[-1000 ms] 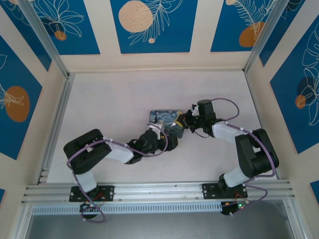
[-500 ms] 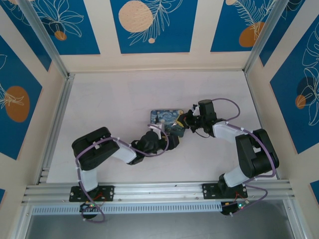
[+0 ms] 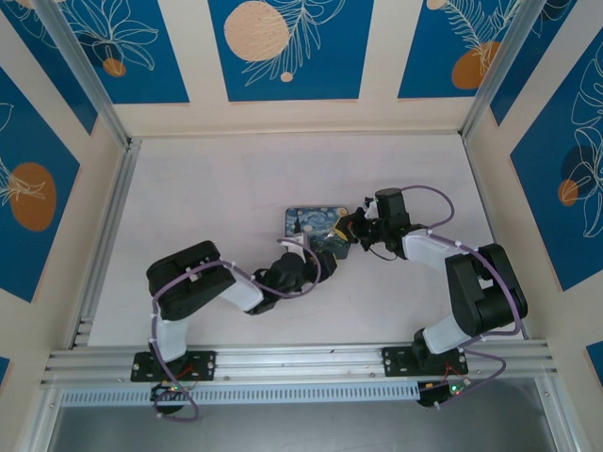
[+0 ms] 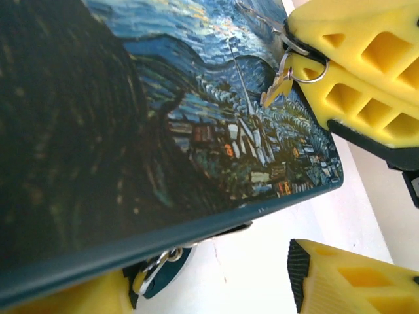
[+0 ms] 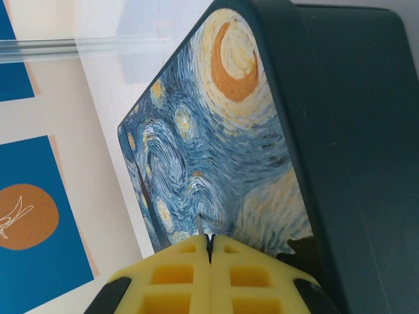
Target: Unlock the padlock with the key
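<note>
The padlock, a small bluish body with a metal ring, lies under the near edge of the painted box, against my left gripper's left finger. My left gripper is open, with bare table between its pads. From above it sits at the box's near side. My right gripper is shut on the key, a thin metal sliver poking out over the box lid. In the left wrist view the key hangs on a ring from the right gripper.
The starry-night box sits mid-table between both grippers. Framed walls with blue panels surround the white table. An aluminium rail runs along the near edge.
My left arm's elbow has swung to the right and its jaws have narrowed. The box has shifted slightly to the right. The right arm has held still, shut on the key.
</note>
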You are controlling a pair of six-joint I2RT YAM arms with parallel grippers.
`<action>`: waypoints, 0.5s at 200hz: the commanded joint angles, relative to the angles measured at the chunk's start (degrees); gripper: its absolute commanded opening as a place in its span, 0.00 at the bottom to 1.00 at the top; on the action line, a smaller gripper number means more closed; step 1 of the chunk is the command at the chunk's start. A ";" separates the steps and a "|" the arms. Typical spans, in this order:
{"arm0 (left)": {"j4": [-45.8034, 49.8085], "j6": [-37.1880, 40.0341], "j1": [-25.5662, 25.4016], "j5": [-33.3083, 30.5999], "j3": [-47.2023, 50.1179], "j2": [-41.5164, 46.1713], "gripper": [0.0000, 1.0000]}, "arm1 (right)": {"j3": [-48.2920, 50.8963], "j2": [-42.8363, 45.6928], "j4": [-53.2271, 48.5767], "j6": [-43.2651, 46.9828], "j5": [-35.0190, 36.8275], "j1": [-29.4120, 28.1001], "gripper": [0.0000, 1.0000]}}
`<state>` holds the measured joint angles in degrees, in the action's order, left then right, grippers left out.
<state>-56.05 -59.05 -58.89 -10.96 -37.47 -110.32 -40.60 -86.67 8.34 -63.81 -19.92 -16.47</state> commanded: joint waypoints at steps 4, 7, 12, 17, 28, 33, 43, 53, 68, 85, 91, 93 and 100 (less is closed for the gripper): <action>-0.33 -4.90 -2.68 -4.27 -1.21 -3.03 0.57 | 0.61 0.89 -0.91 1.37 -1.06 0.34 0.00; -0.26 -5.24 -2.93 -4.66 -1.20 -3.20 0.56 | 0.54 0.85 -0.87 1.34 -1.16 0.35 0.00; -0.28 -5.77 -3.27 -5.33 -1.37 -3.56 0.56 | 0.51 0.89 -0.97 1.33 -1.17 0.36 0.00; -0.13 -6.48 -3.65 -6.08 -1.37 -3.91 0.54 | 0.52 0.89 -0.98 1.49 -1.17 0.37 0.00; -0.13 -8.10 -4.35 -8.02 -1.29 -4.52 0.53 | 0.61 0.87 -1.05 1.57 -1.25 0.49 0.00; -0.27 -8.77 -4.59 -8.70 -1.20 -4.91 0.53 | 0.61 0.89 -1.10 1.57 -1.32 0.61 0.00; -0.07 -10.35 -5.06 -10.29 -1.20 -5.41 0.53 | 0.69 0.85 -0.98 1.51 -1.35 0.69 0.00; -0.18 -11.73 -5.42 -11.64 -1.03 -5.81 0.52 | 0.74 0.89 -0.98 1.58 -1.39 0.66 0.00; 0.05 -12.59 -5.52 -12.44 -1.18 -6.04 0.52 | 0.83 0.97 -0.96 1.65 -1.43 0.78 0.00; 0.42 -13.66 -5.53 -13.79 -0.85 -5.93 0.51 | 0.91 1.03 -0.99 1.61 -1.57 0.92 0.00; 0.61 -14.17 -5.53 -14.35 -0.68 -5.88 0.50 | 0.95 1.14 -1.04 1.70 -1.54 0.91 0.00; 0.64 -14.34 -5.53 -14.53 -0.63 -5.87 0.49 | 0.96 1.11 -1.11 1.72 -1.46 1.02 0.00; 0.72 -14.93 -5.53 -14.93 -0.59 -5.93 0.48 | 0.93 1.16 -1.16 1.72 -1.53 1.06 0.00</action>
<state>-59.70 -70.19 -63.53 -23.20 -38.96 -113.99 -40.53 -86.67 8.34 -63.37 -19.97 -15.88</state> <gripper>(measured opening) 0.497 0.060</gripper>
